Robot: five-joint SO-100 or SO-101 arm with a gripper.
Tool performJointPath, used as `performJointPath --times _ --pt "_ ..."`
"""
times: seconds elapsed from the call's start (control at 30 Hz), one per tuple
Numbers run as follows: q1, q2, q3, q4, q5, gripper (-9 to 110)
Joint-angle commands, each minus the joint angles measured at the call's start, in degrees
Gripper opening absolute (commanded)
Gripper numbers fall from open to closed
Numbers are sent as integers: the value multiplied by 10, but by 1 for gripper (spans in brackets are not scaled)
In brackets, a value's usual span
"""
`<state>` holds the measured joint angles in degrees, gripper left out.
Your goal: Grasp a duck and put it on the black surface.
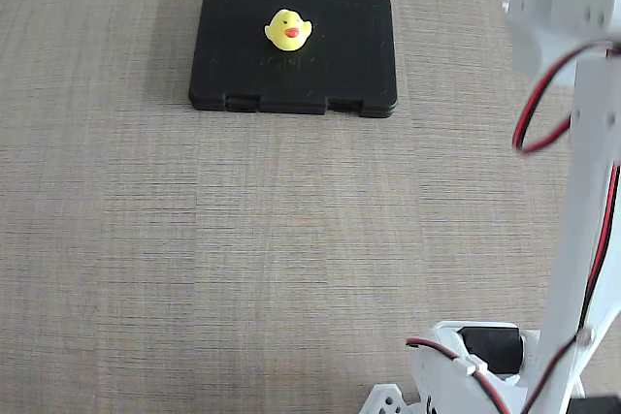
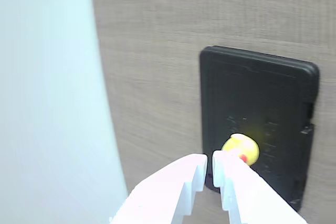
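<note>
Woodgrain table (image 1: pixel 291 239) all around. Duck (image 1: pixel 288 29) already sits on the slab (image 1: pixel 243 55), just past the fingertips in the wrist view, not between them. Gripper (image 2: pixel 209 169) has its fingers nearly together, holding nothing. Looks like the placing's done, so the next move is probably just backing the arm away without bumping it.

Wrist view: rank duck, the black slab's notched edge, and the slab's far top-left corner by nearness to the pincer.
1. The duck, just right of the pincer tips, sitting on the black slab.
2. The notched edge, on the slab's right side.
3. The far corner, at upper centre of the view.
</note>
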<state>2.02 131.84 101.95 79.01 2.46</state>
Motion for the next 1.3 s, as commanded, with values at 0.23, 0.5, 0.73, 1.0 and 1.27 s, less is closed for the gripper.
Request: performJointPath --times 0.23,0.5,0.73,1.0,1.27 --pt "4 387 470 -127 -5 1" --pt "4 452 594 -134 -4 1" --pt "5 526 659 -130 -4 1" --pt "4 589 740 -129 1 1" --pt "5 606 741 -129 4 1"
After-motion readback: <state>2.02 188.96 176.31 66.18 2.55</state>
